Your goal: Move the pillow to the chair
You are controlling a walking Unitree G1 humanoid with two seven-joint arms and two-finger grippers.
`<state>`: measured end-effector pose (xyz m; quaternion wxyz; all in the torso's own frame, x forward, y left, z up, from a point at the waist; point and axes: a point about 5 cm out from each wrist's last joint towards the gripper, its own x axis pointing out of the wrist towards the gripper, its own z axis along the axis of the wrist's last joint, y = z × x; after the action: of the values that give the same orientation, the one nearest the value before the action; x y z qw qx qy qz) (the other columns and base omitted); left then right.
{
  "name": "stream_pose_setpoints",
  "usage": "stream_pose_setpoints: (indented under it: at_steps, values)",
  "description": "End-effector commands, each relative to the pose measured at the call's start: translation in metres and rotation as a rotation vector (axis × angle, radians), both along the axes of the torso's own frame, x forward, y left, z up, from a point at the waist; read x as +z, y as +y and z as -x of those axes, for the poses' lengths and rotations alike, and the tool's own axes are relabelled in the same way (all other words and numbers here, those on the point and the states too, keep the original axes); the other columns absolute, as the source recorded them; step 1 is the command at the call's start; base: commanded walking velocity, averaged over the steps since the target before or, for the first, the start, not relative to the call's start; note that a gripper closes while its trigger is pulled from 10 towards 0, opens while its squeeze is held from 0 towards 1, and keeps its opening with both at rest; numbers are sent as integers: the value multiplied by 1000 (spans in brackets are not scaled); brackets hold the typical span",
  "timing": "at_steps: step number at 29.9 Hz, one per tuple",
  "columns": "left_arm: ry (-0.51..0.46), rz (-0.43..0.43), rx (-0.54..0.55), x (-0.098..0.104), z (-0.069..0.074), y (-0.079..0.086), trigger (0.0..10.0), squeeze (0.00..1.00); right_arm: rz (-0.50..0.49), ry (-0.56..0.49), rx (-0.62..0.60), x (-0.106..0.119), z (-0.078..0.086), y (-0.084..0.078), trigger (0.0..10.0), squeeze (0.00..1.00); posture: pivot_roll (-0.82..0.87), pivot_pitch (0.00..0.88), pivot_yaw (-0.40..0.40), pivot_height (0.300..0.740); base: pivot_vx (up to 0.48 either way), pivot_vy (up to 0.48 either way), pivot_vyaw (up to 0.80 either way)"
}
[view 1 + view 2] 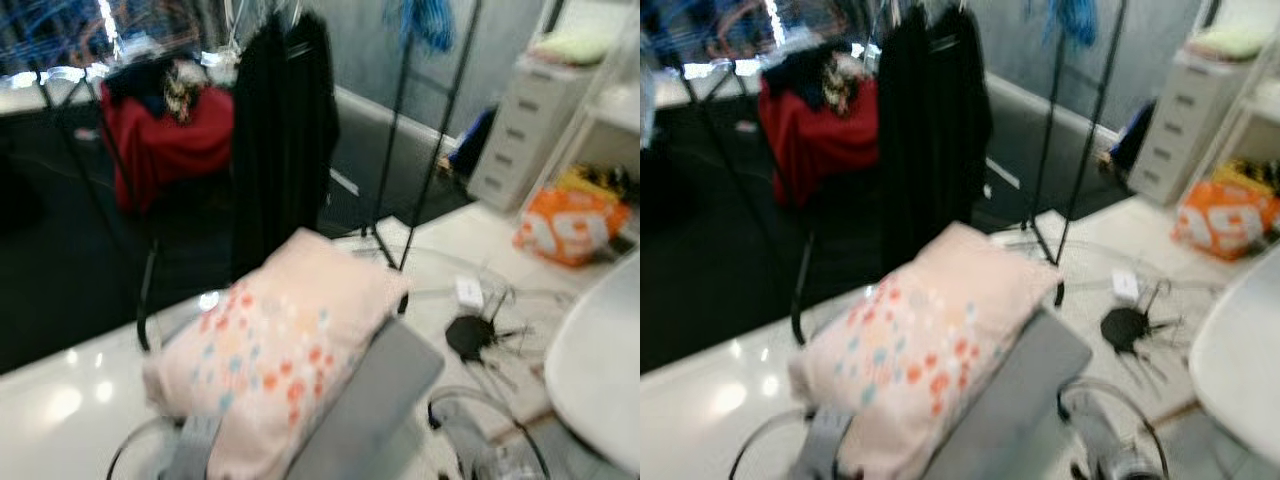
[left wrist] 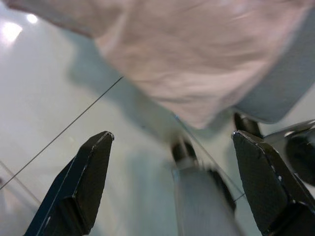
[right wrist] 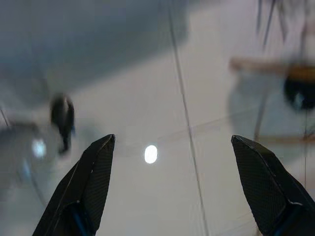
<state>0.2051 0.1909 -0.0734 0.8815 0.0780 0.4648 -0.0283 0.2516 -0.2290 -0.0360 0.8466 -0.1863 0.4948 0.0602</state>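
Left gripper [image 2: 172,147] hangs with its fingers [image 2: 81,184] spread wide over the pale glossy floor [image 2: 44,108], nothing between them, and the pillow [image 2: 197,54] sits above and beyond the tips, not touching. Seen from the head, that pillow [image 1: 275,350] is pale pink with orange and blue dots along its left side, lying tilted on a flat grey surface [image 1: 365,400]; the blur hides exactly how it rests. Behind it at the far left, a red cloth [image 1: 165,135] is draped over a stand, then a black coat [image 1: 285,140] hangs on a rack [image 1: 400,140]. Right of the pillow, a small black object [image 1: 470,335] with cables lies on the floor beside a white box [image 1: 469,292]. Farther back, white drawers [image 1: 525,125] and an orange bag [image 1: 565,225]. At the right edge, the chair [image 1: 600,365], white and curved. Right gripper [image 3: 172,147] is also wide open, pointing down at bare floor.
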Motion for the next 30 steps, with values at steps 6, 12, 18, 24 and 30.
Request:
stream_pose_setpoints:
  at_steps: [6,12,18,24,30]
  values:
    - [49,-7,22,-7,15,7,10000,0,-24,11,2,-5,4,7,10000,0,-130,38,-42,740,0,0,0]
    - [42,-13,33,-7,15,7,10000,0,-27,1,-8,-5,4,7,10000,0,-131,43,-43,740,0,-249,0]
    - [46,-15,31,-7,15,7,10000,0,-28,-8,-16,-5,4,7,10000,0,-131,41,-45,740,0,0,0]
    - [55,-9,15,-7,15,6,10000,0,-27,-9,-16,-5,4,7,10000,0,-132,38,-45,740,0,-97,0]
    - [67,-19,9,-8,17,7,10000,0,-26,-6,-13,-5,5,7,10000,0,-131,28,-44,740,0,-480,0]
